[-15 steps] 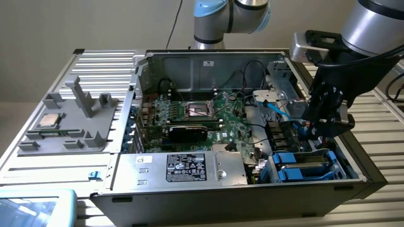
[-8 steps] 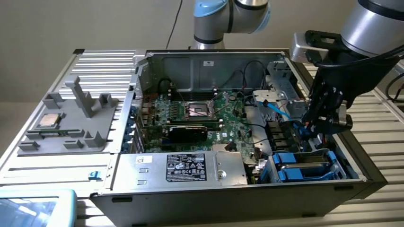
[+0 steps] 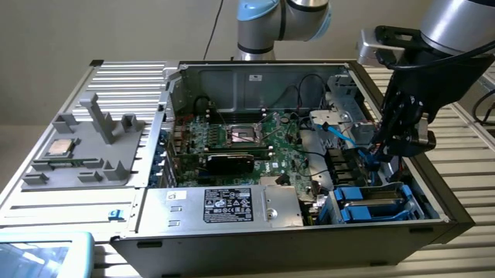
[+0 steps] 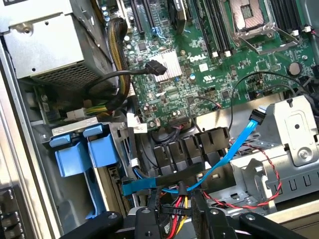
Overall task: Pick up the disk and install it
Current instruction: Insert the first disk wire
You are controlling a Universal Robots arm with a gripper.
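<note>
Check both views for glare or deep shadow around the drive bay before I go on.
Exterior view: soft, even light, though the case interior beside the gripper is shadowed; the blue carriers are lit well enough to see. Wrist view: the bare metal bracket and the heatsink shine bright; the recess under the power supply is dim.

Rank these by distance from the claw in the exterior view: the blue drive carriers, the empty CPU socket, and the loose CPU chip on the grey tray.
From the claw:
1. Blue drive carriers, just below it, on the exterior view's right.
2. CPU socket, near the centre.
3. CPU chip, on the grey tray, far on the exterior view's left.
</note>
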